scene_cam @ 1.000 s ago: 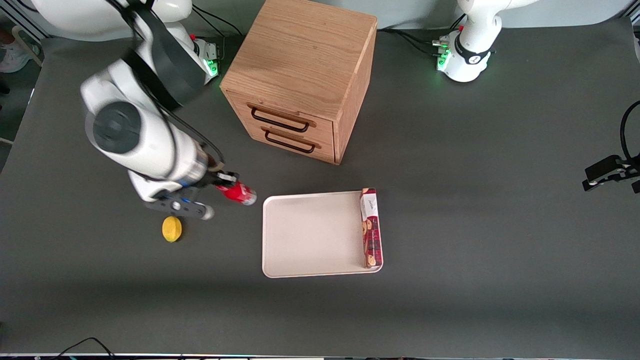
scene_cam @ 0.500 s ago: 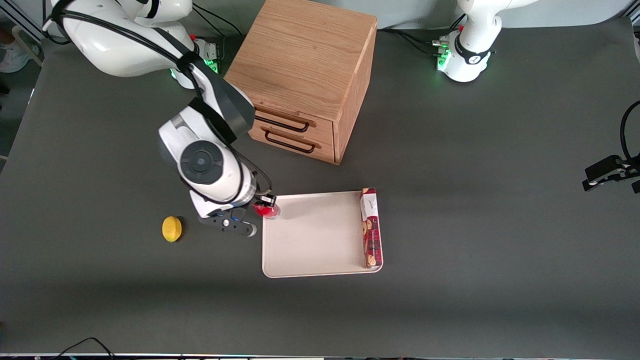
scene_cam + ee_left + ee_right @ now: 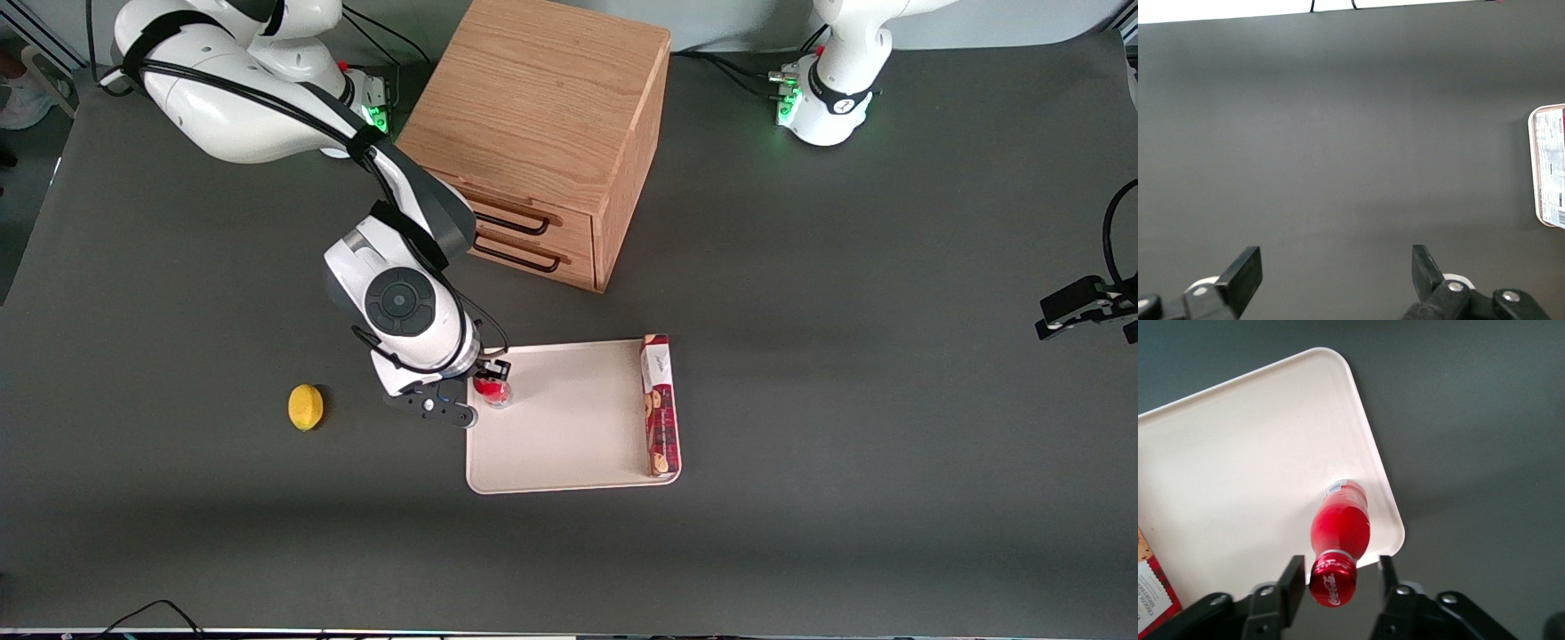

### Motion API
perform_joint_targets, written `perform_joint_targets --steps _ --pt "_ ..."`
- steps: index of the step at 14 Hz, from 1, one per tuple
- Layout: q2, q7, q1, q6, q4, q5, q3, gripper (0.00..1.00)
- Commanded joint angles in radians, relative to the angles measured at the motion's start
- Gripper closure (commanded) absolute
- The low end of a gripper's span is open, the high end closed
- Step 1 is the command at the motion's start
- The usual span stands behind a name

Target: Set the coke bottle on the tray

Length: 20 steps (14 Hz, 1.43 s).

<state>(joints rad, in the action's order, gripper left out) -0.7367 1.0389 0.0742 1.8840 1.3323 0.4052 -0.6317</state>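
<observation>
Bottle (image 3: 1340, 532) upright between fingers of end effector (image 3: 1335, 581), cap being released, base over tray (image 3: 1245, 447) near its rim toward the working arm.

From the left wrist view I saw mostly bare dark grey counter (image 3: 1338, 133). At the frame's edge, a corner of the cream tray (image 3: 1533, 167) showed, with the printed face of a biscuit box (image 3: 1550, 167) lying in it against the rim.
</observation>
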Motion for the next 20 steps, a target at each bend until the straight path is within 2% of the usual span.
perform_joint_targets --steps 1,3,5,7,8,10,12,13,15,17,19,20 --pt "0.026 0.033 -0.002 -0.005 -0.018 0.024 -0.009 0.0" --pt "0.074 0.004 -0.004 -0.081 -0.065 0.023 -0.014 0.0" --pt "0.184 -0.083 -0.013 -0.144 -0.077 0.008 -0.01 0.0" --pt "0.285 -0.251 -0.043 -0.279 -0.109 -0.07 0.004 0.0" --pt "0.342 -0.342 -0.056 -0.34 -0.122 -0.113 0.038 0.0" --pt "0.463 -0.527 -0.051 -0.458 -0.116 -0.175 0.174 0.0" --pt "0.56 -0.713 -0.056 -0.518 -0.091 -0.285 0.345 0.0" --pt "0.61 -0.785 -0.054 -0.52 -0.044 -0.33 0.431 0.0" --pt "0.675 -0.841 -0.054 -0.482 0.077 -0.342 0.513 0.0" --pt "0.724 -0.843 -0.054 -0.406 0.186 -0.347 0.533 0.0" --pt "0.714 -0.838 -0.054 -0.393 0.193 -0.358 0.537 0.0" --pt "0.709 -0.836 -0.056 -0.393 0.186 -0.399 0.547 0.0"
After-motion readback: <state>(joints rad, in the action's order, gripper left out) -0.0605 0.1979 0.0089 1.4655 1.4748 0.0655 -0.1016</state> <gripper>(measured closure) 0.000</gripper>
